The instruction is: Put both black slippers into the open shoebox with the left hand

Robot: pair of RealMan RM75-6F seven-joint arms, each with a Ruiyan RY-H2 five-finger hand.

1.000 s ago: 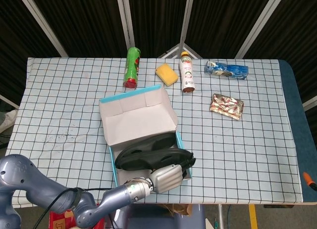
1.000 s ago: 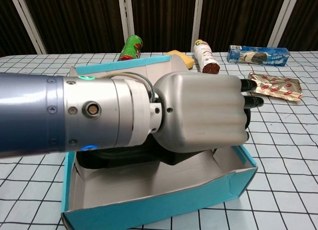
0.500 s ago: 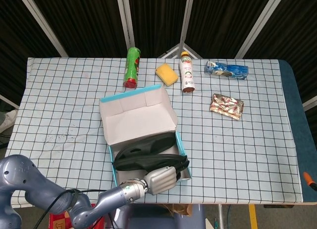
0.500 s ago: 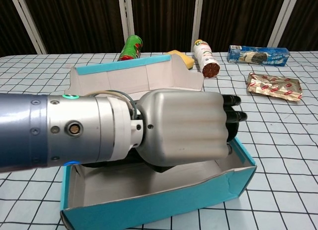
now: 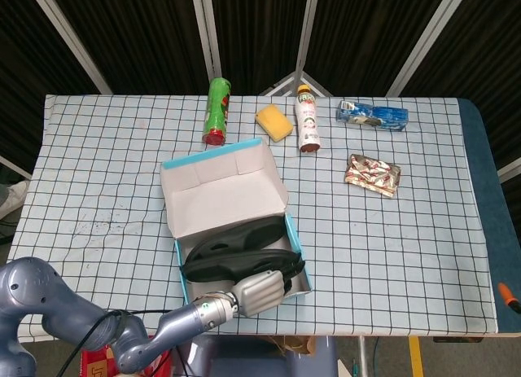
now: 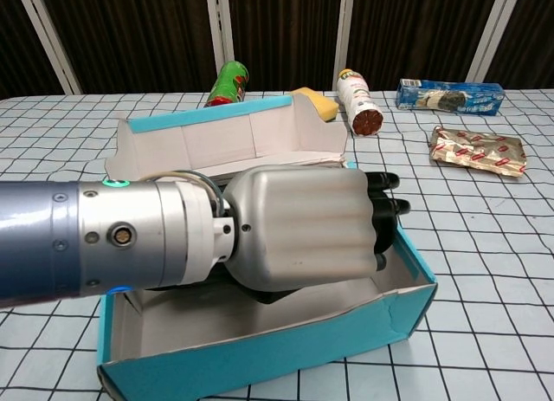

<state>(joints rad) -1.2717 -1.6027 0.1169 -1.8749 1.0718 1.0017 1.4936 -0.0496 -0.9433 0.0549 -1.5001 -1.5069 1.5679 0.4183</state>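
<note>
Reaching into the open shoebox (image 5: 297, 245), the left hand (image 5: 259, 291) closed its fingers around the second slipper (image 5: 236, 265), lowering it beside the first slipper (image 5: 244, 234).

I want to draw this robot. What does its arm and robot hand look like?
The arm is a thick blue-grey tube ending in a silver cuff with tiny screws and a green light. The robot hand has a smooth silver back, black fingers, and thin wires at the wrist.
</note>
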